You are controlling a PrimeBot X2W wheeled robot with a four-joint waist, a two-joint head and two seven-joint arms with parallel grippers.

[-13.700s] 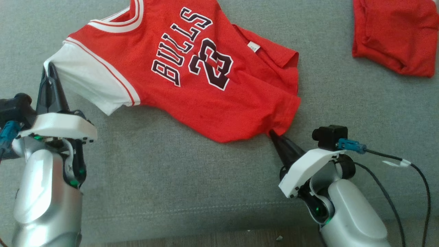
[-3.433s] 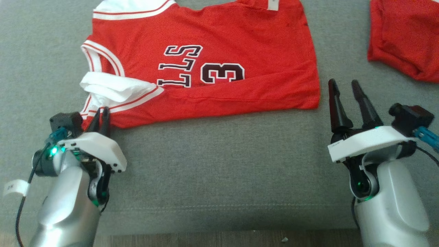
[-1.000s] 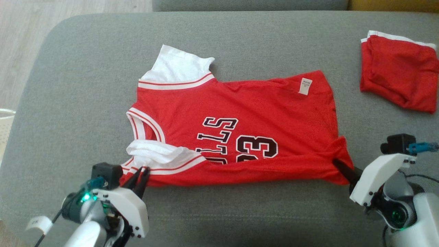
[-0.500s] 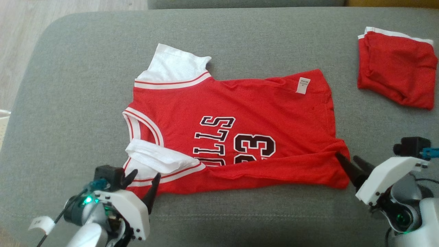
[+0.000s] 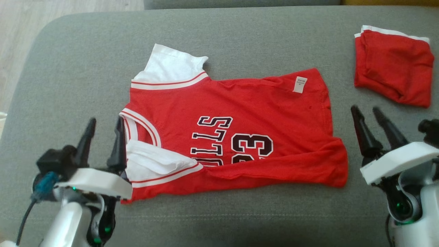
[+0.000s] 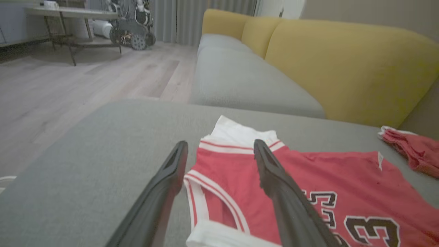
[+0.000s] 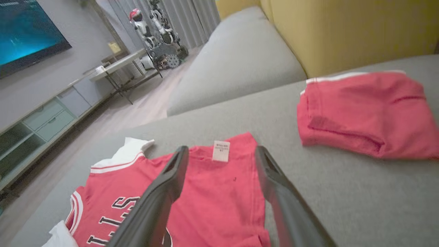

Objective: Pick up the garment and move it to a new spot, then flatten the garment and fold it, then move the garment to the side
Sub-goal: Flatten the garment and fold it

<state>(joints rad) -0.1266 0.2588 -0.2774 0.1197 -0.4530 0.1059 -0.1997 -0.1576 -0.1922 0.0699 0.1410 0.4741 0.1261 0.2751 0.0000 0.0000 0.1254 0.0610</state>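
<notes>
The garment point(image 5: 260, 113) is a red jersey with white sleeves and dark lettering. It lies on the grey cushion point(image 5: 82, 72), its near long edge folded over so part of the lettering is covered. My left gripper point(image 5: 104, 127) stands open just left of the collar end, above the cushion. In the left wrist view its fingers point(image 6: 161, 199) frame the jersey's point(image 6: 308, 178) collar edge. My right gripper point(image 5: 366, 113) is open to the right of the hem, off the cloth. The right wrist view has the jersey point(image 7: 212, 192) with its white label between the fingers point(image 7: 154, 202).
A folded red piece of clothing point(image 5: 394, 65) with a white band lies at the far right of the cushion, also seen as red cloth point(image 7: 367, 113). Wood floor point(image 5: 20, 41) lies past the cushion's left edge. A yellow sofa back point(image 6: 343, 61) rises behind.
Both grippers were shut on the jersey's near edge a second ago. They have opened, let go, and risen back from the cloth. The folded near edge now lies flat.
</notes>
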